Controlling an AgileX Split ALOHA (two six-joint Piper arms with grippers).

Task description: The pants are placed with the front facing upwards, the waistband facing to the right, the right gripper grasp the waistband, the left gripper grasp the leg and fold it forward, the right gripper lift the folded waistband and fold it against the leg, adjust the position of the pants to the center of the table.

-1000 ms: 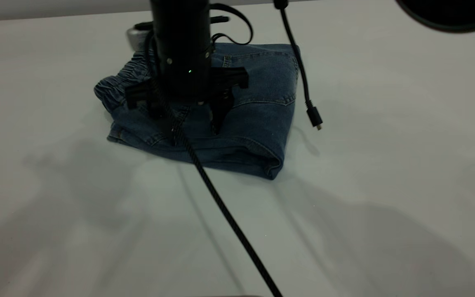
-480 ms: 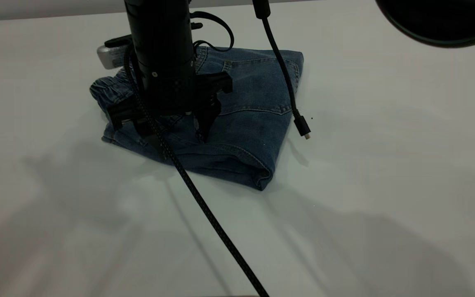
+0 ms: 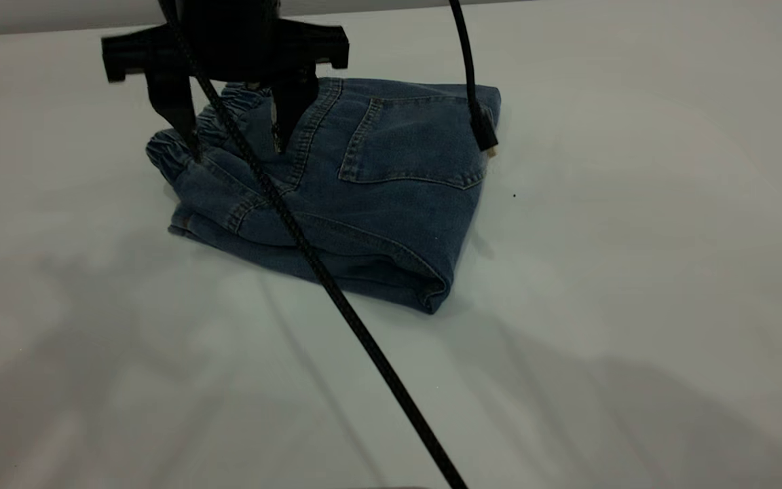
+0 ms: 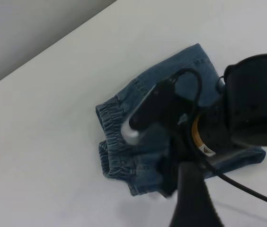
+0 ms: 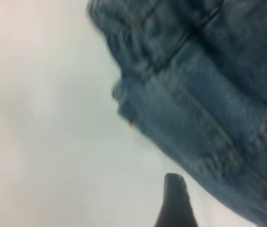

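The pants (image 3: 377, 204) lie folded into a compact blue denim bundle on the table (image 3: 635, 272), a square back pocket (image 3: 411, 142) on top. The gathered waistband (image 3: 167, 146) forms the bundle's left edge and also shows in the left wrist view (image 4: 112, 142). My right gripper (image 3: 235, 136) hangs open and empty just above the waistband, touching nothing. Its wrist view shows one fingertip (image 5: 173, 203) beside the denim edge (image 5: 209, 118). The left gripper is out of the exterior view. Only one dark finger (image 4: 190, 198) shows in its own view, well away from the pants.
A thick braided black cable (image 3: 364, 339) runs diagonally from the right gripper across the pants to the near table edge. A thinner cable with a plug (image 3: 482, 132) dangles over the pants' right edge. White tabletop surrounds the bundle on all sides.
The right gripper has risen off the pants and moved left toward the waistband, fingers spread as before. The pants slid slightly nearer before that. The dangling plug swung over the pants. The dark shape at top right left the view.
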